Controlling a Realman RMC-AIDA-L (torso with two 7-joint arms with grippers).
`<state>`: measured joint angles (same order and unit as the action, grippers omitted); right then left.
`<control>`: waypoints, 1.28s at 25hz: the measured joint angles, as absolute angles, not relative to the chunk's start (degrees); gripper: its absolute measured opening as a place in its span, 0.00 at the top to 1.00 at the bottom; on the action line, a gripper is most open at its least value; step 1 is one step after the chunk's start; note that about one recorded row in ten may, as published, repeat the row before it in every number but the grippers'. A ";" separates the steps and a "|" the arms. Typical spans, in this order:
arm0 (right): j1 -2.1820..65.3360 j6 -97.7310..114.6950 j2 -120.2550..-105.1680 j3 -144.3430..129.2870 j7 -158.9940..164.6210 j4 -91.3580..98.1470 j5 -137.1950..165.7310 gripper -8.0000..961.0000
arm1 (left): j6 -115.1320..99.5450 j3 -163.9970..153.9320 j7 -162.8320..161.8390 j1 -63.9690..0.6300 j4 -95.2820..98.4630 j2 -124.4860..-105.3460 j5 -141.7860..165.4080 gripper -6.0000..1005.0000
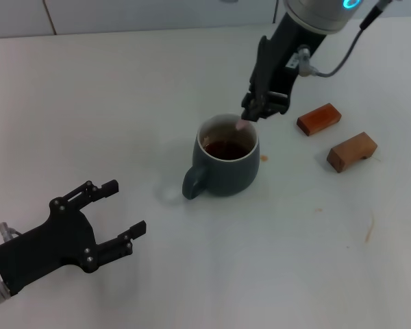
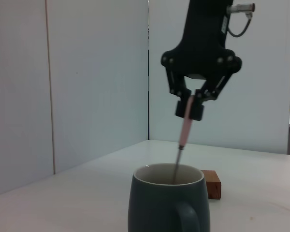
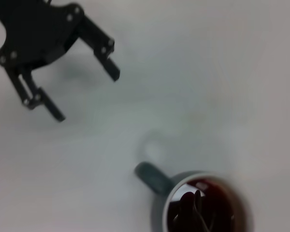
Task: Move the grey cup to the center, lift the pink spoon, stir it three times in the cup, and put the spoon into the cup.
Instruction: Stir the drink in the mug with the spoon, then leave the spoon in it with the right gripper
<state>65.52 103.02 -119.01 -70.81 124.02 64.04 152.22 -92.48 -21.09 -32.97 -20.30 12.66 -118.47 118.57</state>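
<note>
Head view: the right gripper hangs at the far rim of the grey cup, centre frame, jaws pinching the pink spoon. The left gripper, lower left, is spread and idle.

Left wrist view: the spoon runs near-upright from the jaws into the stout mug.

Right wrist view: dark liquid shows in the cup, lower right; the bowl is probably submerged.

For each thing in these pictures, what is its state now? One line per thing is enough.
grey cup: upright on the table, holds dark liquid, handle towards the left gripper.
pink spoon: held nearly upright, its lower end inside the cup.
right gripper: above the cup, jaws shut on the spoon handle.
left gripper: jaws open, empty, apart from the cup.
two wooden blocks: lying on the table beside the cup.
</note>
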 joint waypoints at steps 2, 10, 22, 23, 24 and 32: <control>65.91 101.37 -119.00 -70.92 124.02 63.09 152.64 0.87 | -92.62 -21.09 -32.95 -20.33 12.66 -118.47 118.56 0.19; 66.49 101.80 -118.97 -70.88 124.58 62.74 156.45 0.87 | -92.69 -21.09 -32.96 -20.40 12.71 -118.40 118.56 0.19; 67.24 105.90 -118.99 -70.27 123.34 63.63 150.78 0.87 | -92.84 -21.09 -32.97 -20.17 12.88 -118.29 118.56 0.19; 67.24 105.19 -118.99 -70.29 123.34 63.70 150.78 0.87 | -92.85 -21.10 -32.97 -20.16 12.89 -118.29 118.57 0.19; 67.24 104.29 -119.01 -70.45 123.35 63.67 151.10 0.87 | -92.85 -21.10 -32.99 -20.16 12.90 -118.29 118.56 0.19; 67.12 101.43 -119.03 -70.79 124.45 63.12 155.78 0.87 | -92.85 -21.10 -33.04 -20.28 12.76 -118.38 118.56 0.19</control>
